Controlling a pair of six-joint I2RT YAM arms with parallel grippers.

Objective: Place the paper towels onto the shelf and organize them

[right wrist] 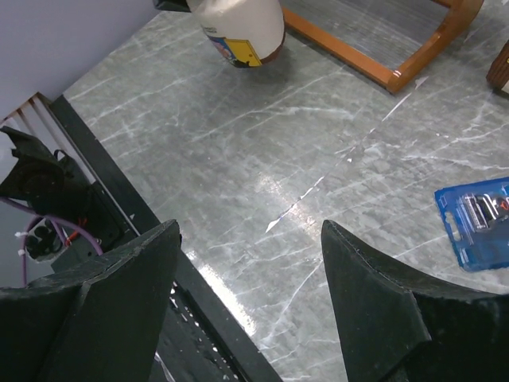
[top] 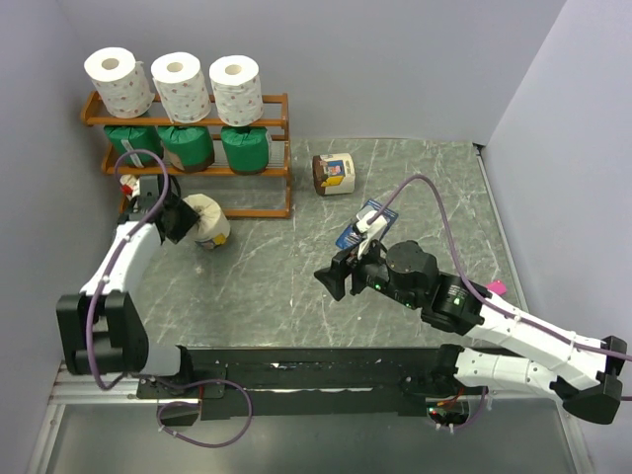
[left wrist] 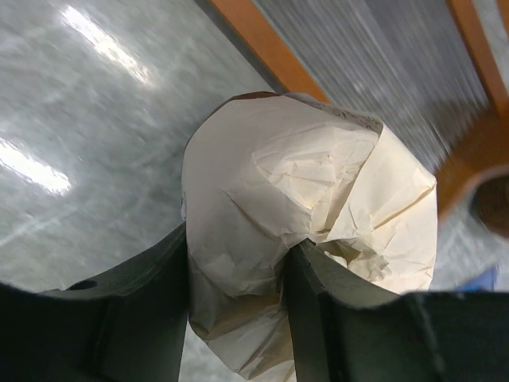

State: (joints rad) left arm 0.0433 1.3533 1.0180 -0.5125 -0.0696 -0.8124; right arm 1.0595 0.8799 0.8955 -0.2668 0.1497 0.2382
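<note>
- The table (top: 286, 296) carries everything, and the shelf (top: 285, 148) stands at its far left.
- We count six of the nine paper towels as placed. Three white rolls (top: 181, 87) stand in a row on the top tier, and three green-wrapped rolls (top: 186, 146) sit in a row on the middle tier.
- The bottom tier (top: 259, 210) shows no roll that we can make out, though the left arm (top: 123, 259) hides its left end. By our judgement this tier is what is left to fill.
- The left arm stretches forward along the table's left side, its wrist low in front of the bottom tier.
- The right arm (top: 513, 331) lies folded across the middle of the table.
- The left gripper (left wrist: 238, 278) is clamped on a cream-wrapped roll (top: 211, 221), with crumpled wrapper bulging between the fingers.
- A second cream-and-brown roll (top: 334, 173) lies on the table just right of the shelf. We cannot find a third.
- The right gripper (right wrist: 250, 263) hangs wide apart and empty above bare table, with the blue packet (right wrist: 477, 219) nearby.
</note>
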